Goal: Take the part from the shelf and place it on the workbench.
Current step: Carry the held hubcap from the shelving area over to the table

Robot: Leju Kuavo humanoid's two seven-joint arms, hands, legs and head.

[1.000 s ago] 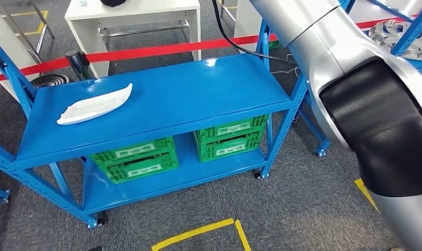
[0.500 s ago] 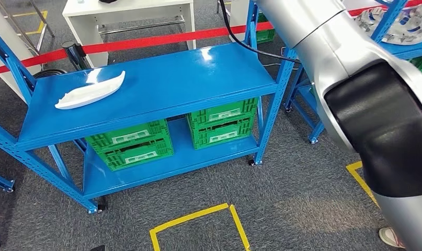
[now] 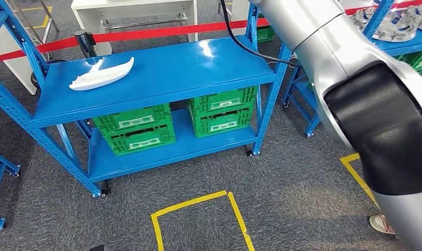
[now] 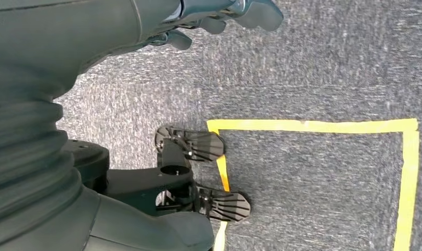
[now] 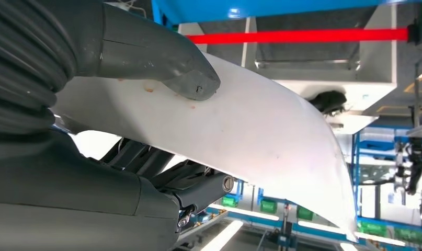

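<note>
The right hand (image 5: 146,130) grips a white curved part (image 5: 261,130), its thick thumb pressed on the upper face and darker fingers curled beneath, so the part is carried, raised in front of the wrist camera. That puts the task, by my reading, in the carry step: the part is in hand and not yet set down. A similar white part (image 3: 101,73) lies on the top board of a blue shelf (image 3: 161,78) in the head view, toward its left end, with green crates (image 3: 134,130) on the board below. The left hand (image 4: 219,15) hangs over grey carpet near a yellow floor marking (image 4: 313,125); its fingers look loosely curled with nothing in them, though they are cut off at the edge, so I cannot tell its state. The next move calls for facing the workbench and lowering the part flat. The right arm (image 3: 355,78) blocks much of the head view, and which surface is the workbench is unclear.
</note>
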